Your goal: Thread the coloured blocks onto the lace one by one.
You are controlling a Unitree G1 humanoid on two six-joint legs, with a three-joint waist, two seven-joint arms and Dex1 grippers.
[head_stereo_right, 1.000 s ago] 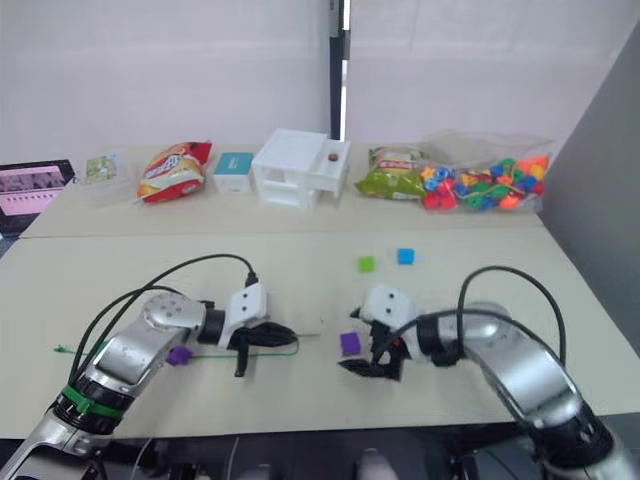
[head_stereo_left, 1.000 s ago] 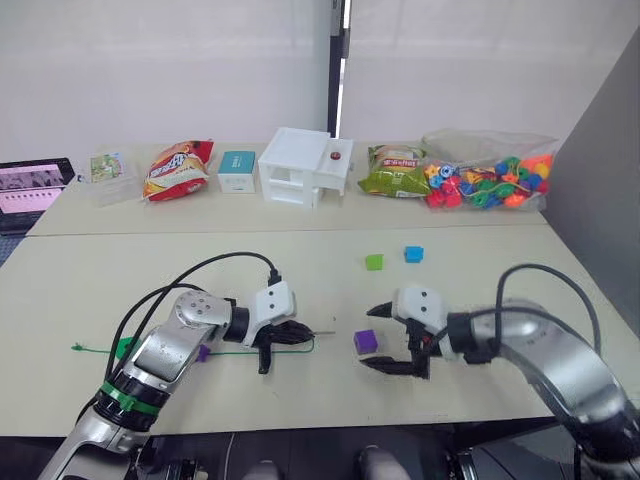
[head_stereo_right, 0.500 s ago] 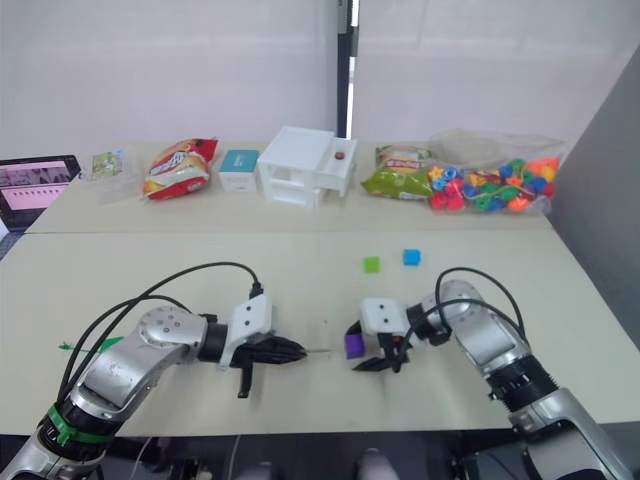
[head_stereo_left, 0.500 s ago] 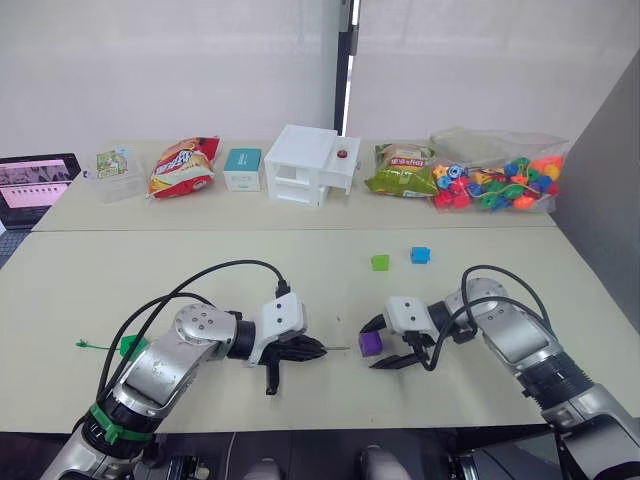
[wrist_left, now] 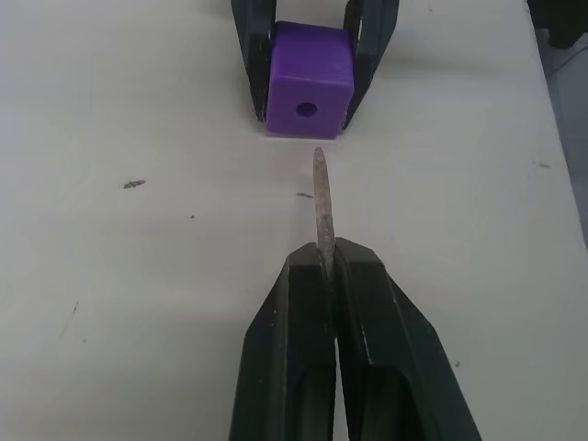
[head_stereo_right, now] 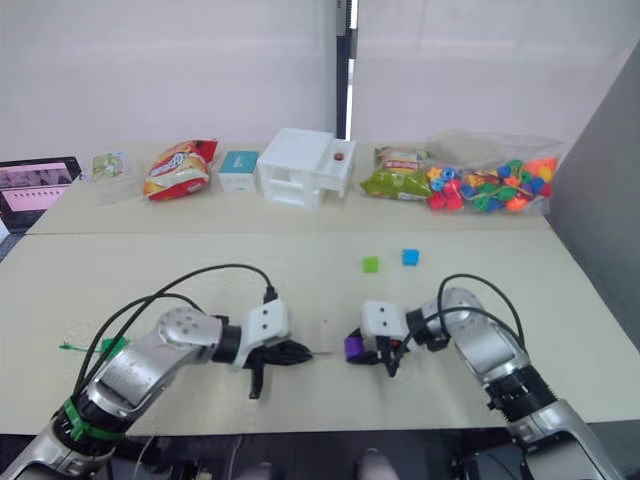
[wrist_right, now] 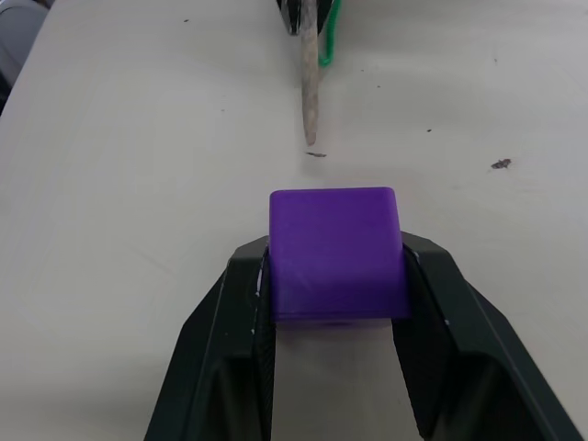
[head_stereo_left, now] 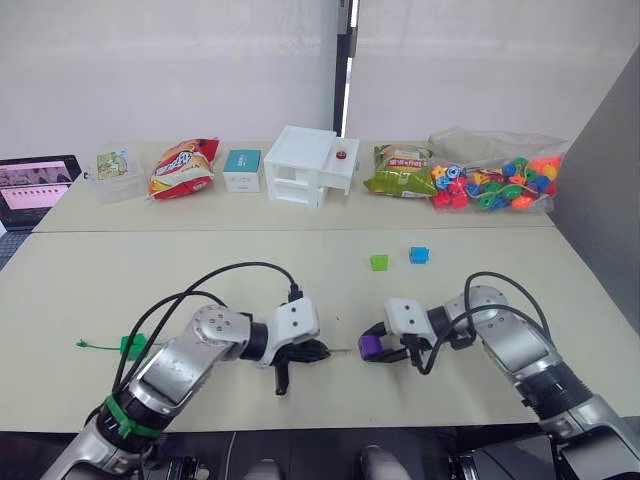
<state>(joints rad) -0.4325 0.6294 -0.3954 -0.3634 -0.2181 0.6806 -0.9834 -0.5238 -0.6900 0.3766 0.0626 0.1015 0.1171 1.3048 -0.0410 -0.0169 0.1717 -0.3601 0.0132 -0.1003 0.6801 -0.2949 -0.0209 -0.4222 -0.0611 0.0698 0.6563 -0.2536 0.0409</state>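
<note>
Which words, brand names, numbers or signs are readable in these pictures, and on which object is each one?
No text can be read.
Red snack bag: print too blurred.
Green snack bag: print too small.
Teal and white box: label too small.
Small packet at the far left: print too small.
Screen: contents too blurred.
Purple block, lace tip: no markings.

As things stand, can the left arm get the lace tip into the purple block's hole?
Probably yes. The left gripper pinches the lace tip, aimed at the hole in the purple block, which the right gripper holds on the table. Only a short bare gap separates them.
</note>
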